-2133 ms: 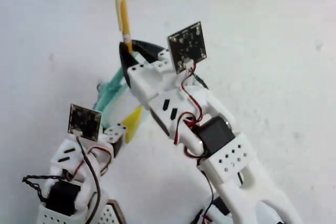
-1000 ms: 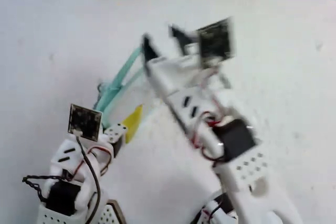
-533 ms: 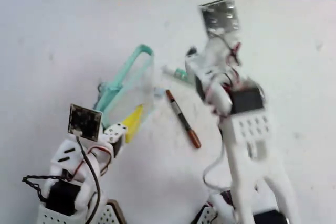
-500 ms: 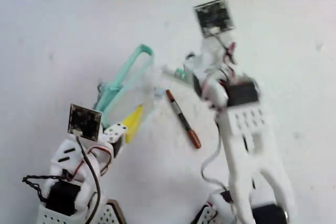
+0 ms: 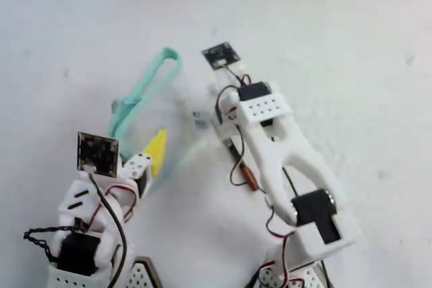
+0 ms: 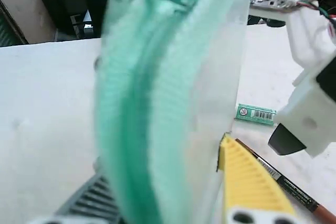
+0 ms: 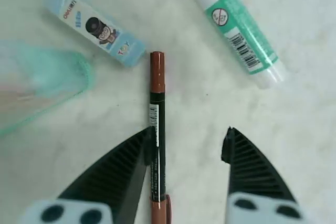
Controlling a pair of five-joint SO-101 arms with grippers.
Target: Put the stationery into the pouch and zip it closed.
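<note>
We see the left arm low at the near side of the worktop (image 5: 351, 52). Its pincer (image 6: 163, 161) is clamped on the clear pouch (image 5: 145, 85), which stands on edge between the yellow finger and the grey one, with its teal zip tracks parted. The right arm is folded forward over the middle, wrist bent down. Its pincer (image 7: 188, 135) points at the worktop with its black fingers apart and nothing between the pads. We count one pouch and four pieces of stationery, three lying outside it and a yellow pen inside it. One brown-capped pen (image 7: 157, 129) is just beside one finger, and one blue eraser (image 7: 94, 27) lies near the pouch's edge. One glue stick (image 7: 239, 27) lies farther off.
</note>
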